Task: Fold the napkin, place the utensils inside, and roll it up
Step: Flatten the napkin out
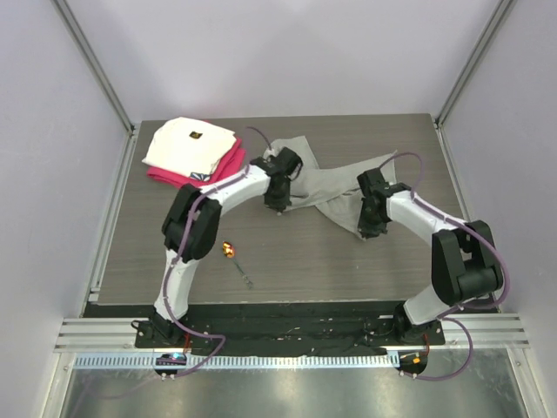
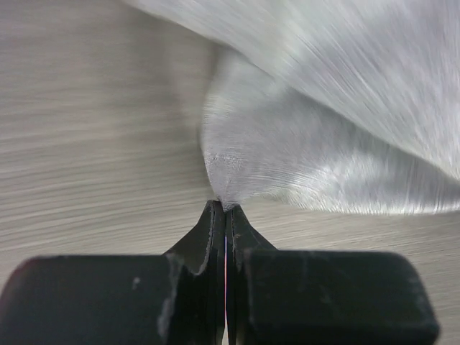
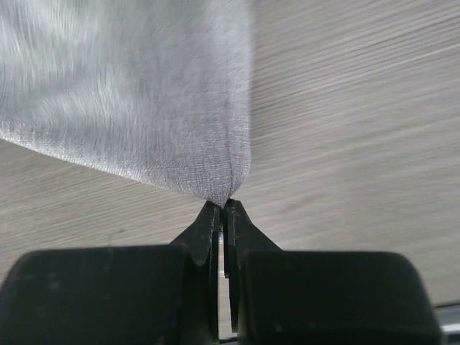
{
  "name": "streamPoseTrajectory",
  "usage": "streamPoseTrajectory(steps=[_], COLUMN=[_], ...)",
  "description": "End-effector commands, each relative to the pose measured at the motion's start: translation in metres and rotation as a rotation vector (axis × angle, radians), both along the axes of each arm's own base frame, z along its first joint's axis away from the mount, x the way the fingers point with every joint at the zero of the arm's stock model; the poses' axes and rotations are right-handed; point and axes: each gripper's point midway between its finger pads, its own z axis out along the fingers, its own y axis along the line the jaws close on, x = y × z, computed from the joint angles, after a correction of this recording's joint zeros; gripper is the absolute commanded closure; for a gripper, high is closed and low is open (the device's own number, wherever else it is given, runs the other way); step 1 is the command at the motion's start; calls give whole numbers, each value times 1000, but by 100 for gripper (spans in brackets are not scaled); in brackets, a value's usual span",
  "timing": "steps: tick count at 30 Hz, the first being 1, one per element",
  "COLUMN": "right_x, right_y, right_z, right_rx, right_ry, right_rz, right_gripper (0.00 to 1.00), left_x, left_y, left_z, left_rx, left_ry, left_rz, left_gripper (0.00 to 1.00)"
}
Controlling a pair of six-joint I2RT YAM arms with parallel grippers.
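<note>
Broadly, the table (image 1: 348,261) carries the napkin (image 1: 329,185) toward its far middle. It is a rumpled grey sheet whose long axis runs roughly left to right, from the left arm's wrist across to the right arm's. It is not flat: folds cross near its centre, and one point trails down toward the right arm. Near its left end, at the far left corner, a folded white cloth (image 1: 187,142) sits on a magenta cloth (image 1: 228,165).

Both arms reach to the sheet's near edge. The left gripper (image 2: 225,207) has its jaws pressed together on a pinched corner of napkin, with the fabric fanning up and to the right in its wrist view. The right gripper (image 3: 221,204) is likewise closed on a corner, the cloth spreading up and to the left. The sheet therefore lies beyond and between the two pinches. The coming move probably turns on drawing those corners apart to flatten it for folding.

The utensil (image 1: 237,259) lies bare on the table, nearer the left arm and well apart from the napkin, its orange end pointing far-left.
</note>
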Motion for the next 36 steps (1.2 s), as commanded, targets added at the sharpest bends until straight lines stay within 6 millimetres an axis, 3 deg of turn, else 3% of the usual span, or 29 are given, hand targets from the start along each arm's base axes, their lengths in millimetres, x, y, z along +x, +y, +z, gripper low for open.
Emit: streamPoseTrajectory(steps=[1, 3, 4, 6, 7, 9, 10, 13, 15, 17, 18, 19, 20, 21, 22, 23, 24, 26, 27, 28, 30, 31, 33, 35, 36], right_x=[31, 33, 43, 44, 51, 49, 49, 41, 34, 20, 14, 2, -7, -12, -24, -24, -21, -15, -9, -4, 2, 8, 26, 40, 56], right_y=[-46, -66, -70, -81, -90, -100, -107, -115, -117, -121, -124, -127, -129, -131, -134, -134, -132, -129, -121, -115, -103, -88, -70, -52, -46], right_z=[83, 114, 142, 176, 206, 236, 261, 287, 283, 257, 245, 213, 203, 189, 162, 156, 155, 154, 144, 145, 134, 131, 127, 125, 132], right_rx=[-143, -204, -215, -254, -289, -329, -356, -379, -380, -391, -401, -421, -417, -410, -419, -416, -404, -391, -355, -329, -268, -188, -99, -6, 22], right_ry=[-178, -220, -285, -343, -412, -470, -526, -592, -590, -541, -513, -435, -423, -401, -336, -344, -343, -340, -304, -296, -245, -243, -274, -295, -337], right_rz=[-30, -48, -58, -63, -94, -118, -141, -177, -190, -207, -219, -212, -230, -242, -238, -250, -237, -229, -202, -189, -165, -141, -117, -93, -88], right_gripper=[99, 99, 99, 99, 99, 99, 99, 99, 99, 99, 99, 99, 99, 99, 99, 99, 99, 98, 92, 73, 52, 39, 35, 34, 33], left_x=[48, 61, 64, 74, 75, 78, 77, 70, 57, 45, 33, 27, 21, 12, 2, -4, -17, -30, -41, -49, -67, -72, -87, -95, -102], left_y=[45, 64, 70, 88, 92, 107, 110, 122, 127, 128, 133, 138, 142, 150, 156, 163, 167, 170, 172, 170, 169, 167, 170, 174, 176], left_z=[122, 156, 189, 220, 252, 283, 314, 350, 362, 342, 349, 306, 290, 287, 245, 229, 199, 174, 155, 146, 123, 121, 105, 103, 95], left_rx=[-170, -216, -252, -280, -321, -351, -385, -408, -423, -417, -430, -382, -367, -370, -316, -291, -264, -237, -217, -219, -211, -227, -215, -212, -200], left_ry=[-205, -255, -306, -358, -403, -451, -510, -580, -594, -540, -566, -484, -458, -464, -385, -358, -291, -222, -169, -126, -44, -33, 3, 2, 21], left_rz=[171, 217, 229, 259, 256, 269, 264, 263, 259, 260, 263, 288, 303, 319, 331, 346, 351, 346, 338, 325, 306, 295, 291, 287, 283], left_gripper=[100, 100, 100, 100, 100, 100, 100, 100, 100, 100, 100, 100, 100, 100, 100, 100, 100, 100, 100, 100, 100, 100, 100, 100, 100])
